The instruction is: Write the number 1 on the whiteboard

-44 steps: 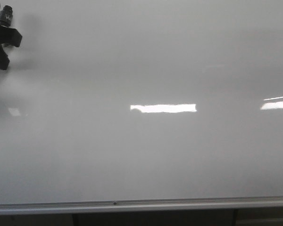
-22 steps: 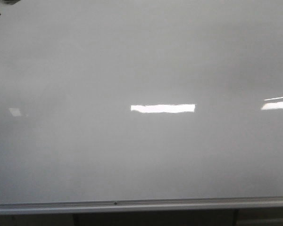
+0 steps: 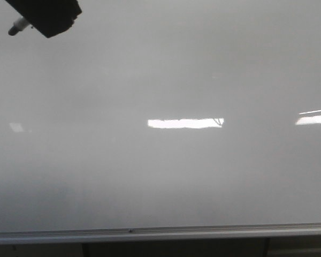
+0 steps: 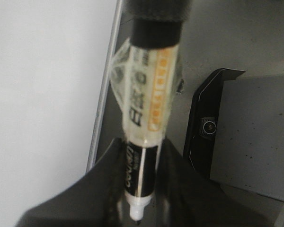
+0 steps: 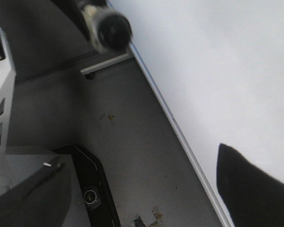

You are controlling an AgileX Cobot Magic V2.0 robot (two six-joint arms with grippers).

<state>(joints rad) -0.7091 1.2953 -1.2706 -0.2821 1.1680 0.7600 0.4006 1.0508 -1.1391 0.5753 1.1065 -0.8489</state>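
The large glossy white-grey whiteboard [image 3: 166,171] with its silver aluminium frame rail along the lower edge fills the front view, and no black stroke shows anywhere on it; the bright white rectangles near its middle and toward three o'clock are only light reflections. So the number 1 is not yet written, and the step in hand looks like the approach: getting the pen to the board.

In the front view the dark left gripper [image 3: 45,16] sits at about eleven o'clock, with the pale tip of the black-and-clear marker pen [image 3: 17,27] poking out toward nine o'clock. Whether the tip touches the board cannot be told from here. The left wrist view shows the marker [image 4: 146,109] held lengthwise, the black fingers [image 4: 109,184] pinching its barrel on both sides, its white nib end bare past them.

In the right wrist view both dark fingers of the right gripper [image 5: 251,189] show, one over the floor and one over the board, and they are spread wide apart.

The next move probably calls for turning the nib square to the board, pressing lightly, then drawing one short straight stroke toward six o'clock.
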